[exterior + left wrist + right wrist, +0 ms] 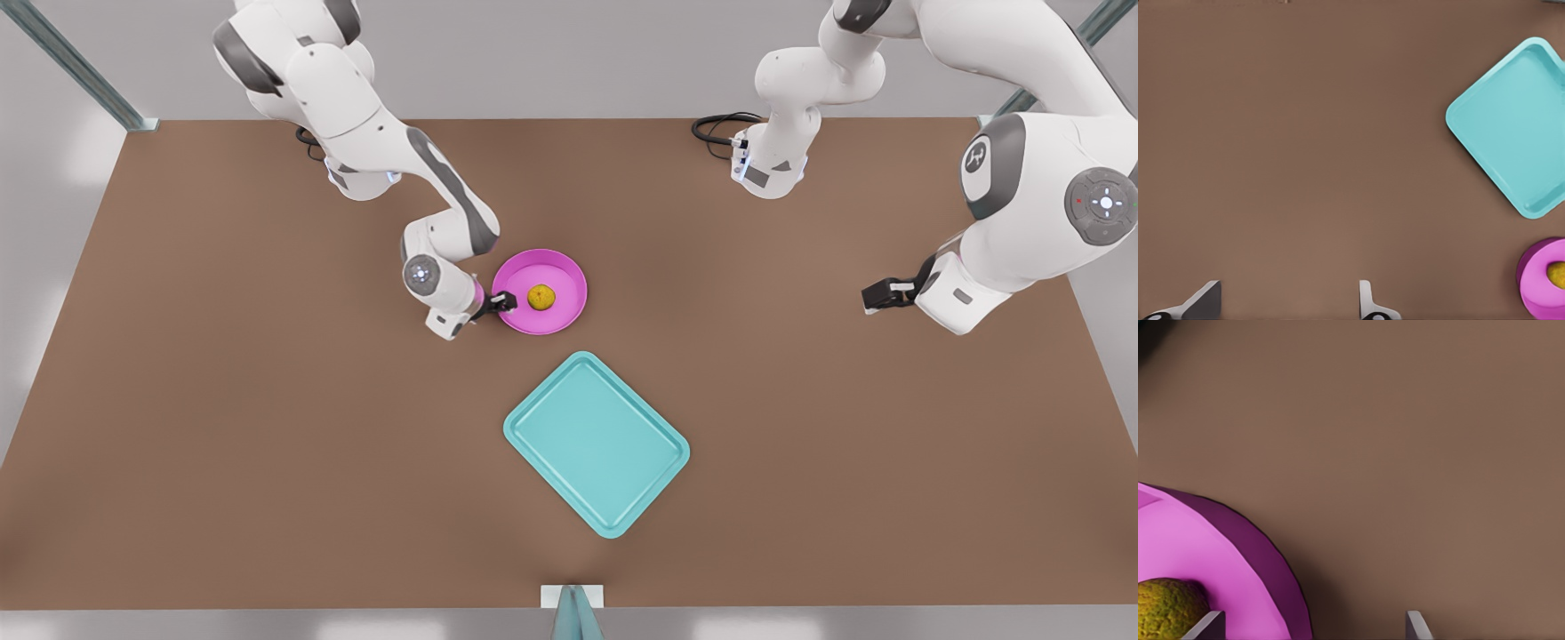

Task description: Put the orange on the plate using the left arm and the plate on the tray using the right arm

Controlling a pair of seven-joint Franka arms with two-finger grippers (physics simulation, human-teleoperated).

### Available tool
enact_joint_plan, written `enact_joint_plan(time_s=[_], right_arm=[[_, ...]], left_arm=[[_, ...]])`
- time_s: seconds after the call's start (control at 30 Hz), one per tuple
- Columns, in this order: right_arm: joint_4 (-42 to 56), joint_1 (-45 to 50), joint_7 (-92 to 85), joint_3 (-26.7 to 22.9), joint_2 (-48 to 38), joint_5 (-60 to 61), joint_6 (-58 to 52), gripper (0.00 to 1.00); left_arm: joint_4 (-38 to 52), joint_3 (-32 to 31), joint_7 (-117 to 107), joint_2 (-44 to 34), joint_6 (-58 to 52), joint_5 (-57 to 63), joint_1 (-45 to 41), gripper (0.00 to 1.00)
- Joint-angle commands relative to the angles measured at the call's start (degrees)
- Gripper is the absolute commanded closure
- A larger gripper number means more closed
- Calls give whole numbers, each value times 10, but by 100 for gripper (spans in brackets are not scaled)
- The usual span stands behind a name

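Note:
The magenta plate [569, 267] rests on the brown table with the orange [541, 297] lying in its middle. My right gripper [502, 304] is low at the plate's rim on the front view's left side. In the right wrist view it [1311, 627] is open and straddles the rim of the plate [1238, 547], one finger over the dish near the orange [1165, 607], the other outside. The teal tray [596, 444] lies in front of the plate, turned at an angle. My left gripper [867, 298] waits open far off at the front view's right, above bare table [1285, 303].
A black cable [716, 129] loops near the arm base at the table's back edge. A small grey bracket [572, 604] sits at the middle of the front edge. Bare brown tabletop [222, 400] surrounds the plate and tray.

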Motion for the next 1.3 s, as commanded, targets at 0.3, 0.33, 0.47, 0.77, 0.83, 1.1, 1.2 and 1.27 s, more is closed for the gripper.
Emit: enact_joint_plan(time_s=[0.3,0.33,0.47,0.77,0.83,1.1,1.2,1.27], right_arm=[[9,-1,15,8,9,1,-21,67],[10,-1,15,8,13,1,-21,69],[17,-1,15,8,20,1,-23,72],[35,-4,16,9,-3,1,-79,79],[43,-5,16,11,-9,1,-88,79],[144,-7,23,12,-2,31,-83,79],[235,-10,31,10,51,87,-82,79],[319,-20,84,5,106,124,-77,79]], left_arm=[[0,0,35,-1,3,-5,-1,0],[0,0,35,-1,3,-5,-1,0],[0,0,34,-1,3,-5,-1,0],[0,-2,33,-1,3,-5,-1,0],[0,-2,33,-1,3,-5,-2,0],[0,-4,31,-3,1,-5,-3,0],[1,-4,31,-8,0,-2,-3,0],[39,1,32,-11,-3,2,-3,0]])
